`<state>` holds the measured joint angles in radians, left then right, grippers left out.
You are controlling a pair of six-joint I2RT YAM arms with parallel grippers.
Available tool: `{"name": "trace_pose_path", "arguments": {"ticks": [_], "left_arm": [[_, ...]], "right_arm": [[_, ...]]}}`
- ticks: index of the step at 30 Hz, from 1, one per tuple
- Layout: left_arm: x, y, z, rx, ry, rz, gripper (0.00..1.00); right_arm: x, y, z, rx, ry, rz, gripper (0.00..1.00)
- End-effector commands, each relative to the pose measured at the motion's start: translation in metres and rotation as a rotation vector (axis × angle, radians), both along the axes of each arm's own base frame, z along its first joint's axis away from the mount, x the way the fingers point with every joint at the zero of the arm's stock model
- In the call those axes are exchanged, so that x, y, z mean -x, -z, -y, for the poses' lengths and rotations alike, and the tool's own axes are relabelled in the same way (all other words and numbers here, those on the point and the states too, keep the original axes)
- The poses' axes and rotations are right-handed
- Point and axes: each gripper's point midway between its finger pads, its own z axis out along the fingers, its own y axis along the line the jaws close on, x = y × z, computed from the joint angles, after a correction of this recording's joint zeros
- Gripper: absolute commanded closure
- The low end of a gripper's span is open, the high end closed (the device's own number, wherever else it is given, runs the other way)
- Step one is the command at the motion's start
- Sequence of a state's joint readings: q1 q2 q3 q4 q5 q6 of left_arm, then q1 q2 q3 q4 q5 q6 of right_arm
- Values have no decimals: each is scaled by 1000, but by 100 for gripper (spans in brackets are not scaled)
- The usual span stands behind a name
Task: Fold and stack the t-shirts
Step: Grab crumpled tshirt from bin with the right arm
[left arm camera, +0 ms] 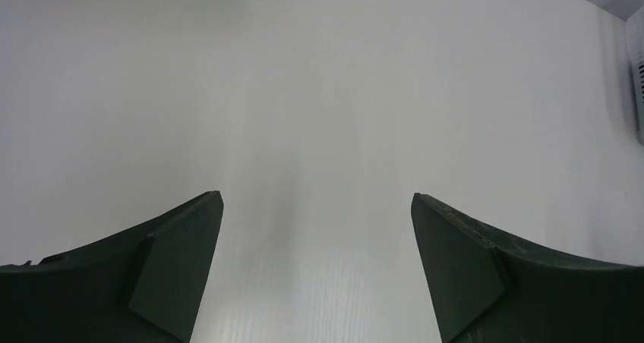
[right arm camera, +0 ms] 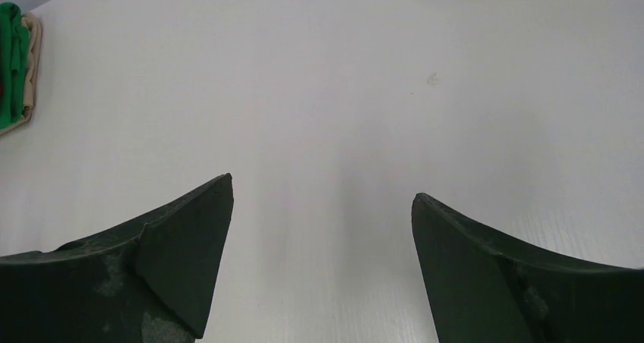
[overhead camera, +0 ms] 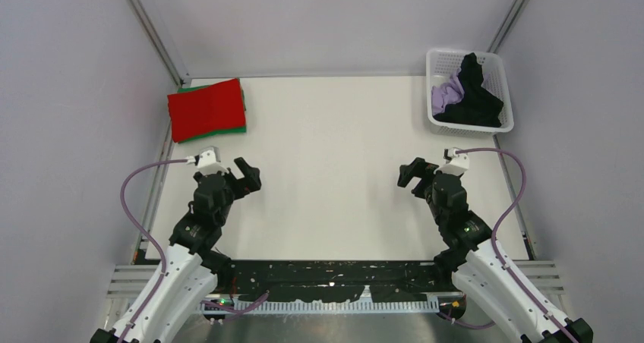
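A: Where were the shirts?
B: The red shirt [overhead camera: 207,109] lay folded on the green shirt [overhead camera: 237,131], at the table's [overhead camera: 334,130] far left corner. The black shirt [overhead camera: 477,96] and the lavender shirt [overhead camera: 446,95] sat crumpled in the basket [overhead camera: 434,58], far right.
A: And the 2 grippers?
B: The left gripper [overhead camera: 249,177] and the right gripper [overhead camera: 408,176] stood wide, holding nothing, with open table between them.

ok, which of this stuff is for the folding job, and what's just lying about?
Job: red shirt, green shirt under it, black shirt and lavender shirt in the basket.
Lying about: purple cables, black strip at the near edge.
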<state>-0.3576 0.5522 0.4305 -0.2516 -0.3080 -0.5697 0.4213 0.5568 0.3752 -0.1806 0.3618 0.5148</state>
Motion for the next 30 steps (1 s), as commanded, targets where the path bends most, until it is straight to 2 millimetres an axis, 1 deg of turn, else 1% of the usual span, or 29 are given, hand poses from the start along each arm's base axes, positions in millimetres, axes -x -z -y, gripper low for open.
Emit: {"name": "trace_pose_path", "arguments": {"ticks": [1, 6, 7, 8, 9, 10, 11, 12, 13, 14, 15, 16, 17, 18, 19, 20, 21, 22, 23, 24, 25, 26, 27, 28, 29, 30], "left_arm": [[-7, -14, -2, 21, -26, 52, 1], [-8, -13, -4, 14, -42, 42, 1], [-8, -13, -4, 10, -40, 39, 1], [-9, -13, -4, 8, -39, 34, 1], [-10, -12, -4, 2, -39, 26, 1], [-10, -13, -4, -2, -39, 21, 1], [-11, -12, -5, -5, -45, 16, 1], [-11, -12, -6, -10, -52, 9, 1], [-11, -11, -7, -14, -57, 3, 1], [-12, -11, -8, -16, -65, 1, 1], [-12, -10, -9, -19, -70, -4, 1], [-12, -10, -9, -20, -74, -5, 1], [-13, -10, -10, -22, -79, -5, 1], [-13, -11, -11, -25, -82, -4, 1], [-13, -12, -11, -26, -85, -3, 1], [-13, -11, -13, -31, -90, -4, 1], [-12, -11, -13, -35, -92, -3, 1], [-12, -11, -14, -37, -95, -3, 1], [-12, -10, -15, -38, -97, -2, 1], [-12, -9, -15, -36, -101, 2, 1], [-13, -10, -16, -37, -103, 6, 1], [-13, -9, -16, -39, -106, 6, 1], [-13, -9, -17, -40, -111, 7, 1], [-13, -9, -18, -41, -114, 6, 1], [-13, -9, -18, -43, -117, 6, 1], [-13, -9, -19, -45, -121, 6, 1]], "right_arm": [[-9, -23, 6, -3, 41, 64, 5], [-18, -38, 17, 46, 101, 88, 5], [-21, -48, 18, 50, 114, 102, 4], [-25, -47, 21, 72, 138, 87, 5], [-31, -60, 24, 84, 152, 102, 4], [-37, -57, 27, 113, 174, 77, 4], [-43, -74, 33, 124, 198, 94, 5], [-51, -69, 36, 149, 211, 62, 5], [-61, -87, 48, 148, 249, 83, 5], [-72, -80, 48, 156, 239, 44, 5], [-84, -96, 57, 135, 251, 59, 5], [-96, -88, 61, 140, 256, 18, 5], [-106, -103, 74, 121, 291, 21, 4], [-119, -91, 87, 131, 323, -32, 5], [-136, -97, 91, 135, 329, -45, 4], [-144, -97, 105, 143, 361, -58, 5], [-163, -100, 108, 143, 363, -69, 4], [-169, -97, 129, 145, 402, -92, 4], [-189, -98, 135, 133, 398, -106, 4], [-197, -114, 152, 116, 434, -102, 4], [-210, -91, 161, 112, 440, -172, 3], [-216, -105, 177, 100, 474, -171, 3], [-227, -84, 185, 98, 478, -228, 2], [-231, -92, 199, 96, 503, -238, 2], [-238, -74, 206, 101, 511, -286, 1], [-241, -69, 217, 104, 525, -317, 0]]}}
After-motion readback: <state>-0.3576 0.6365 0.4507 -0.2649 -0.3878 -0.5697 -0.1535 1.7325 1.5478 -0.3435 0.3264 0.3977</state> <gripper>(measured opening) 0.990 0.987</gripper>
